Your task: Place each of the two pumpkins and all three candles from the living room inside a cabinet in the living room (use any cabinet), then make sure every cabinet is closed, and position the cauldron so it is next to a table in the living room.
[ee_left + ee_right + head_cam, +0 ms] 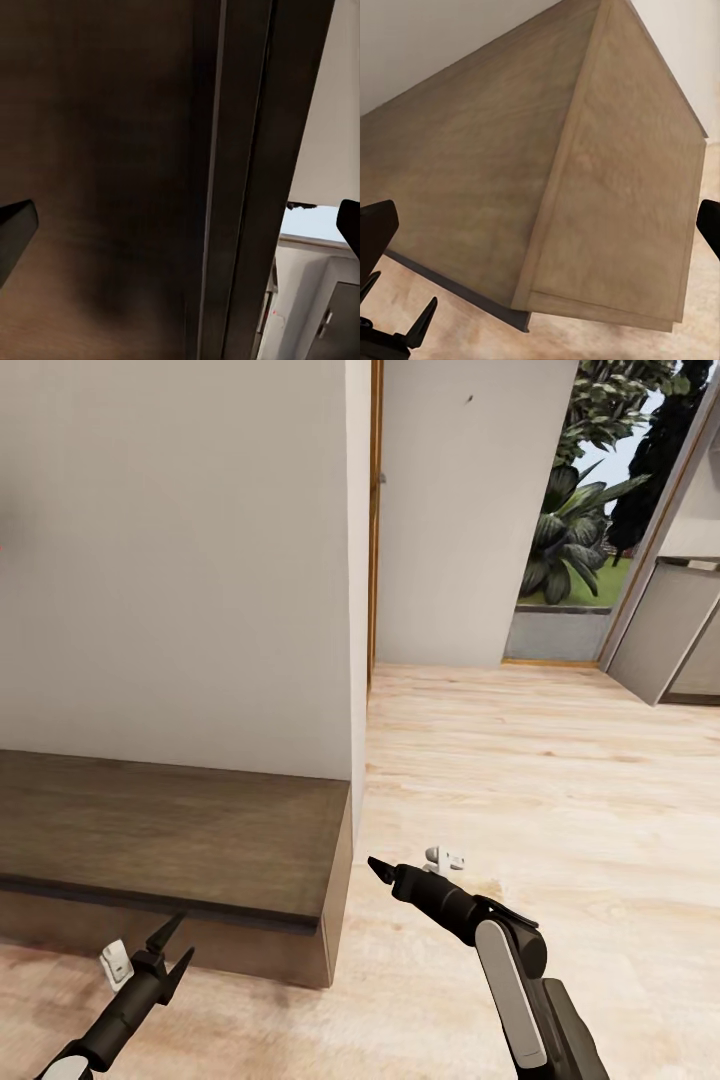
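Observation:
The cabinet (pixel 200 840) is a long low dark brown wood unit against the white wall, and the front I can see looks shut. My left gripper (pixel 178 940) hangs open just before the cabinet's front edge, its wrist view close against the dark wood (pixel 112 187). My right gripper (pixel 380 868) is past the cabinet's right end, low over the floor. Its fingers (pixel 375 225) stand wide apart, open and empty, facing the cabinet's corner (pixel 585 187). The pumpkins, candles, cauldron and table are out of view.
A white wall (pixel 170 560) rises behind the cabinet and ends at a wood-framed doorway (pixel 375 520). Pale wood floor (pixel 540 780) stretches to the right. Beyond it are a glass opening with plants (pixel 575 530) and a grey panel (pixel 670 630).

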